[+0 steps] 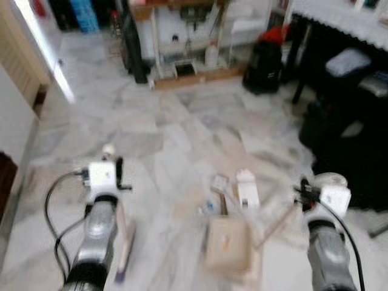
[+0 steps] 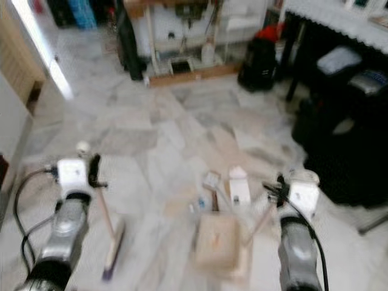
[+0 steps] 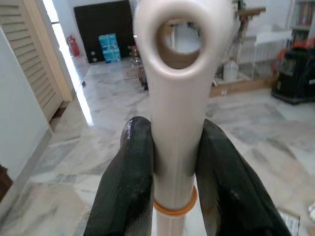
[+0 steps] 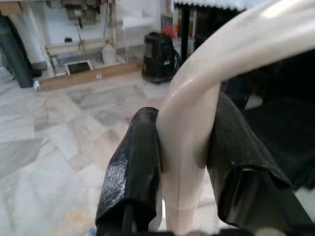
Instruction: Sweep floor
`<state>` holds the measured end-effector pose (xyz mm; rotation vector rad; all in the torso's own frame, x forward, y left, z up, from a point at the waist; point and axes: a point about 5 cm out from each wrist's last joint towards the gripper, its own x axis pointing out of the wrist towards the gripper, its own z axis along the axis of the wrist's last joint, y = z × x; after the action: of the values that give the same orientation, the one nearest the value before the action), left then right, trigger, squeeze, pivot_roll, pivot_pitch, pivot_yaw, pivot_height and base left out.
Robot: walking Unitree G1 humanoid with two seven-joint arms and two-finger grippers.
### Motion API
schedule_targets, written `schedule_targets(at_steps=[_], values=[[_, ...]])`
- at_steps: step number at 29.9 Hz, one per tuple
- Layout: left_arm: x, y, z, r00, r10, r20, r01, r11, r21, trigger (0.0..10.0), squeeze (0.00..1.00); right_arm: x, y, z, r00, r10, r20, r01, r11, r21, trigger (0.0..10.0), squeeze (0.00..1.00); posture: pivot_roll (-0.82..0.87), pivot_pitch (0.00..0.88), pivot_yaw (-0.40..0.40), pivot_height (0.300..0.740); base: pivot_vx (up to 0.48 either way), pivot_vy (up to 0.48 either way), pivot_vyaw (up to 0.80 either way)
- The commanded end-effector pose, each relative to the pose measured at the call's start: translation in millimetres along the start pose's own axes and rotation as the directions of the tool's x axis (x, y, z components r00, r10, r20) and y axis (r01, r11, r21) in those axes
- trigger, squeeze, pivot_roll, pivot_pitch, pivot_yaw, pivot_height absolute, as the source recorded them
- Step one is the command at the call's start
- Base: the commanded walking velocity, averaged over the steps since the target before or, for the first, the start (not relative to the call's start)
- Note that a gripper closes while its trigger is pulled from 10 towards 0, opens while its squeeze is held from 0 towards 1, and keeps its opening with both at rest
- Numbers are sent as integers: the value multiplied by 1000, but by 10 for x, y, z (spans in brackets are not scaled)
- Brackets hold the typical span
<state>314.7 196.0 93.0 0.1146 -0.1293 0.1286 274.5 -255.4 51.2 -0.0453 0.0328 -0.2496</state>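
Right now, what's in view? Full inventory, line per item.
broom: 1, pale handle with dark bristle head, on the floor by the left arm, held at its handle top
dustpan: 1, beige, on the floor centre front, its handle running up to the right arm
litter: several pieces, white, floor just beyond the dustpan
black bag: 1, black with red on top, far right by the table
wooden shelf unit: 1, pale, far wall
left gripper: shut on broom handle
right gripper: shut on dustpan handle

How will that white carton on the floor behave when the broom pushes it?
The white carton looks like empty litter, so probably light and apt to slide on the glossy marble floor. Being boxy, it likely won't roll, though it might tumble.
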Motion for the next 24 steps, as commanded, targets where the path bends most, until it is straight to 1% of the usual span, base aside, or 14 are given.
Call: schedule_targets(at_steps=[1, 8, 17, 24], values=[[44, 62, 100, 999, 11, 50, -11, 1000, 6, 10000, 0, 60, 78, 138, 997, 15, 72, -16, 1000, 16, 10000, 0, -68, 0, 8, 740, 307, 0, 0], [54, 39, 108, 999, 8, 52, -8, 1000, 3, 10000, 0, 84, 54, 152, 997, 10, 70, -11, 1000, 10, 10000, 0, -65, 0, 7, 740, 309, 0, 0], [101, 58, 141, 998, 13, 57, -14, 1000, 1, 10000, 0, 91, 79, 163, 997, 2, 78, -4, 1000, 25, 10000, 0, -64, 0, 18, 740, 309, 0, 0], [108, 46, 152, 998, 16, 61, -16, 1000, -2, 10000, 0, 86, 88, 153, 997, -1, 77, -1, 999, 32, 10000, 0, -62, 0, 18, 740, 311, 0, 0]])
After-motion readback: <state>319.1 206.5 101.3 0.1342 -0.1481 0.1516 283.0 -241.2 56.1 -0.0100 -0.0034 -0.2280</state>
